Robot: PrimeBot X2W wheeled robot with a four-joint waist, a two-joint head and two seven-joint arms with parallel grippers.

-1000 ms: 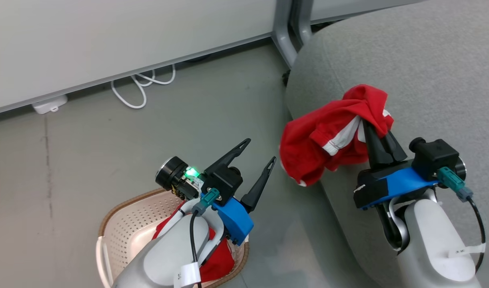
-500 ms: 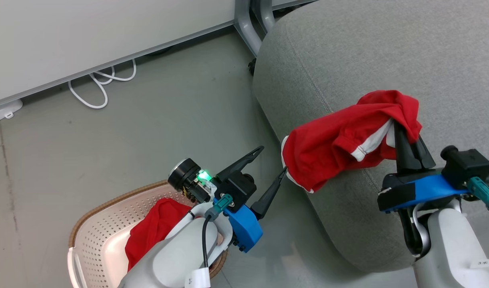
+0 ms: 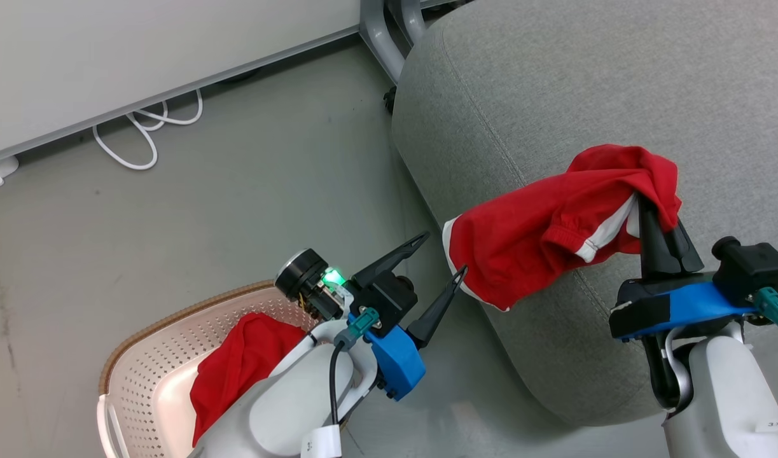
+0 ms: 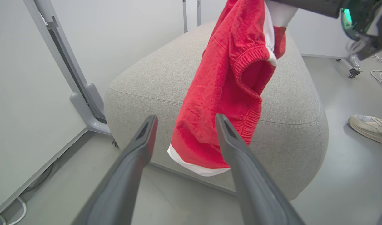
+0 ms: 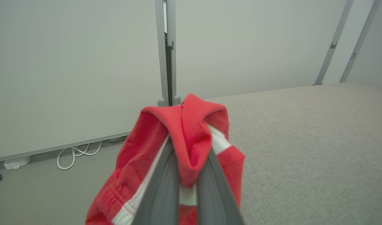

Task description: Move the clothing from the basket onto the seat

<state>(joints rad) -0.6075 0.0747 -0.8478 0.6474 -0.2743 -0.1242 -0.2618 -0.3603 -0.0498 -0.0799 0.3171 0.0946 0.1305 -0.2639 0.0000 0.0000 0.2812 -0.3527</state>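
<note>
Our right gripper [image 3: 662, 222] clamped a red garment [image 3: 528, 245] above the seat [image 3: 554, 95] edge, left gripper [image 3: 444, 253] gaping; its wrist view caught a sneaker [image 4: 370, 128] on grey floor [image 4: 350, 175].

Cropped: basket [image 3: 148, 357] near side; seat [image 3: 554, 95] far and right sides. Hidden: part of the basket's garment [image 3: 236, 362], behind my left forearm [image 3: 287, 413].

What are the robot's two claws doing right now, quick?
Left claw: open, holding nothing.
Right claw: closed, holding a red garment with white trim.
</note>
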